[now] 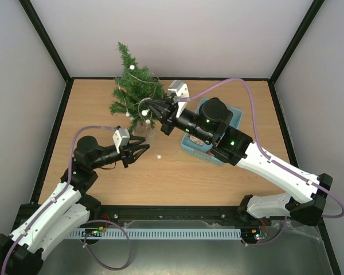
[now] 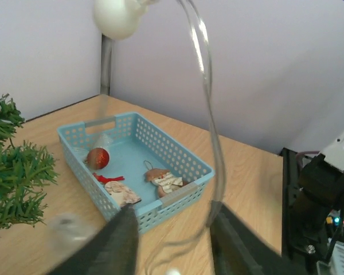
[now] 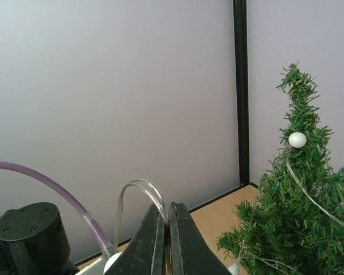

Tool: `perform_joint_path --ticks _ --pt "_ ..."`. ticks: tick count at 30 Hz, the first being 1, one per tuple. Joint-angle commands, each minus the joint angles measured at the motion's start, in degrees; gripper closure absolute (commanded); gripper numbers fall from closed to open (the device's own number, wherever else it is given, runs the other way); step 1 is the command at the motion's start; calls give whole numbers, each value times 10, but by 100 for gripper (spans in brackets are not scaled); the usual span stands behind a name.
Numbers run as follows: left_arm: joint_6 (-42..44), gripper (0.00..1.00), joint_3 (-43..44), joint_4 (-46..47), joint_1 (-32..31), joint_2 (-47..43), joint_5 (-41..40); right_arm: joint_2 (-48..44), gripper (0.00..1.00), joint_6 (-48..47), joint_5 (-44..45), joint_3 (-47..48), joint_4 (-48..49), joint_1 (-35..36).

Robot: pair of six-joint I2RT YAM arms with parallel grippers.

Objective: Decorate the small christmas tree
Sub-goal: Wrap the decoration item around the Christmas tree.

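The small christmas tree (image 1: 133, 86) stands at the back left of the table, dark green, with a clear wire garland of white beads (image 1: 144, 113) draped on it. In the right wrist view the tree (image 3: 301, 220) carries a white bead (image 3: 297, 140) near its tip. My right gripper (image 1: 149, 106) is beside the tree's right side, shut on a loop of the clear wire (image 3: 139, 192). Lower down, my left gripper (image 1: 141, 150) hangs open, and the wire (image 2: 211, 129) runs down between its dark fingers (image 2: 119, 243) close to the right one. Overhead in that view hangs a white bead (image 2: 117, 17).
A light blue basket (image 2: 172, 153) holds a red glitter ball (image 2: 97, 158) and flat wooden ornaments (image 2: 165, 181). In the top view the basket (image 1: 236, 112) lies mostly under my right arm. A loose white bead (image 1: 158, 156) lies on the wood by the left gripper.
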Motion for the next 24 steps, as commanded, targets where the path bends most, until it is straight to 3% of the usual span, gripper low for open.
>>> perform_joint_path --ticks 1,4,10,15,24 --pt "33 72 27 -11 -3 -19 -16 -22 98 -13 19 -1 16 4" --pt "37 96 25 -13 -3 -28 -16 -29 98 -18 26 -10 15 4" --pt "36 98 35 -27 -3 -28 -46 -47 98 -36 50 -25 7 4" --pt "36 97 71 -96 -3 -47 -178 -62 98 -84 98 -18 -39 4" --pt "88 98 180 -148 -2 -45 -436 -67 98 -99 -17 4 -24 4"
